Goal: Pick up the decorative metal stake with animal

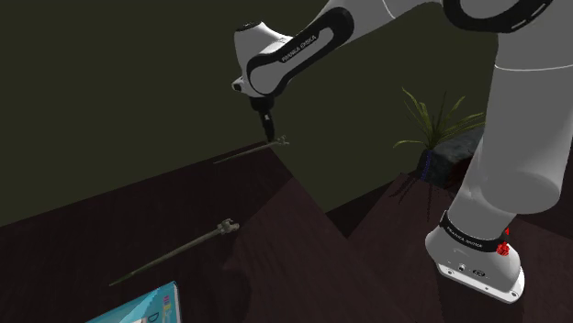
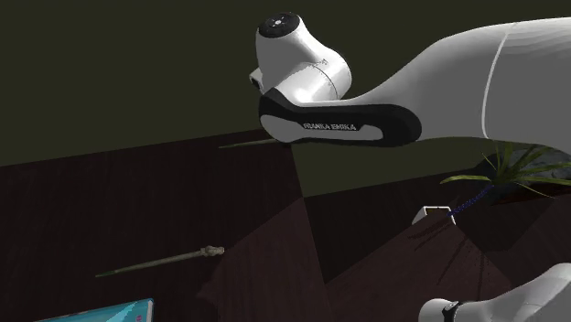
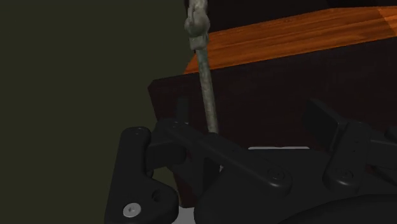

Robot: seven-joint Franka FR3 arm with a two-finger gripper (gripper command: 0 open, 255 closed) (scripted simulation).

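stake (image 3: pixel 207 83) | thin, rough grey-green rod (knobbly head) | wood-grain tabletop (image 3: pixel 286 38)

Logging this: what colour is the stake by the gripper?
The stake is dull grey-green, clearest in the wrist view.

The dark wooden table (image 1: pixel 303 229) carries a thin stake (image 1: pixel 174 252) and a teal object (image 1: pixel 142 310).

a: what's the arm (image 1: pixel 514 110) like?
b: white shells, dark joints — one black band (image 2: pixel 339 123) carries white lettering. a red knob (image 1: pixel 503 249) low down, and silver screws (image 3: pixel 132 208) in the all-black gripper (image 1: pixel 269 134).
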